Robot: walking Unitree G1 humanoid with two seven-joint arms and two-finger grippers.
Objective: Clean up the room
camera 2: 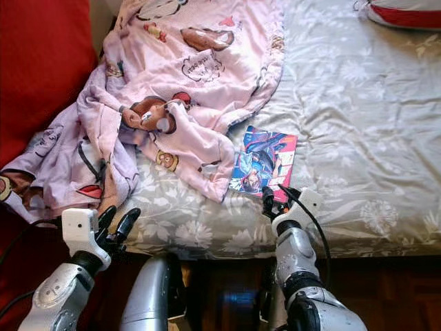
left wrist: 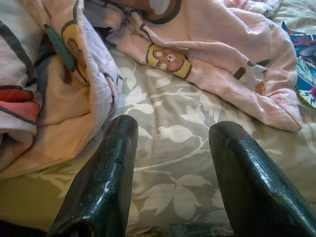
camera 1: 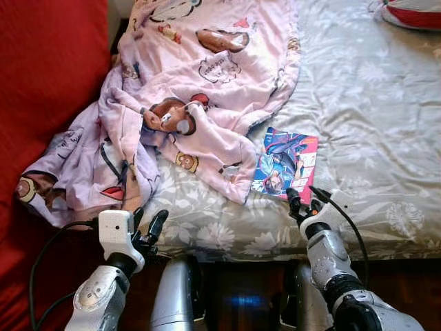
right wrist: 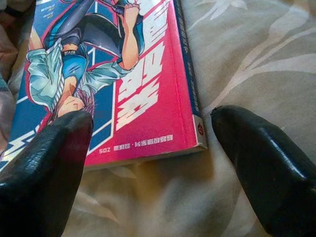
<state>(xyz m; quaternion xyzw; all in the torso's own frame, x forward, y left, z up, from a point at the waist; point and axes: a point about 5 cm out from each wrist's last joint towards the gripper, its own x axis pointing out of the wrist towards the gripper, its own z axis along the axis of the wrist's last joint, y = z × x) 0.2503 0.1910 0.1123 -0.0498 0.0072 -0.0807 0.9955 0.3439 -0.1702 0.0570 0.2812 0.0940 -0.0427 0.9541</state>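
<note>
Bed, grey floral sheet | book flat near front edge, touching blanket | right gripper spread at book's corner; best to straddle the spine squarely | left gripper spread, over sheet beside blanket.

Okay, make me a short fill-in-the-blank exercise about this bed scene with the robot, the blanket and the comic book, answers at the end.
1. The right gripper is open at the corner of the ______.
2. The pink blanket hangs off the bed on the robot's ______ side.
3. The left gripper has its fingers ______ over the leaf-patterned sheet.
4. The comic book lies ______ on the bed.

Answers: comic book; left; open; flat
</note>
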